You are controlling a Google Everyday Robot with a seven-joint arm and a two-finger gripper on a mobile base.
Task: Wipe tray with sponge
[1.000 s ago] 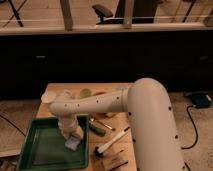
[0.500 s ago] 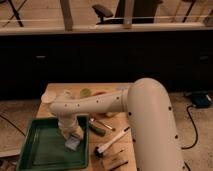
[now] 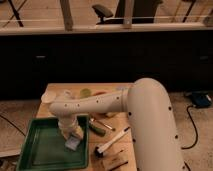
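Note:
The green tray (image 3: 42,150) lies at the front left of the wooden table. The pale bluish-white sponge (image 3: 73,144) rests on the tray floor near its right rim. My white arm reaches left across the table and bends down over the tray. My gripper (image 3: 71,134) points straight down onto the sponge, at the tray's right side. The wrist hides the fingertips.
A black-and-white brush (image 3: 111,140) lies right of the tray. A green elongated item (image 3: 97,127) lies beside the tray's far right corner. Small items, a yellow-green one (image 3: 86,93) among them, sit at the table's far side. A wooden block (image 3: 113,160) is at the front.

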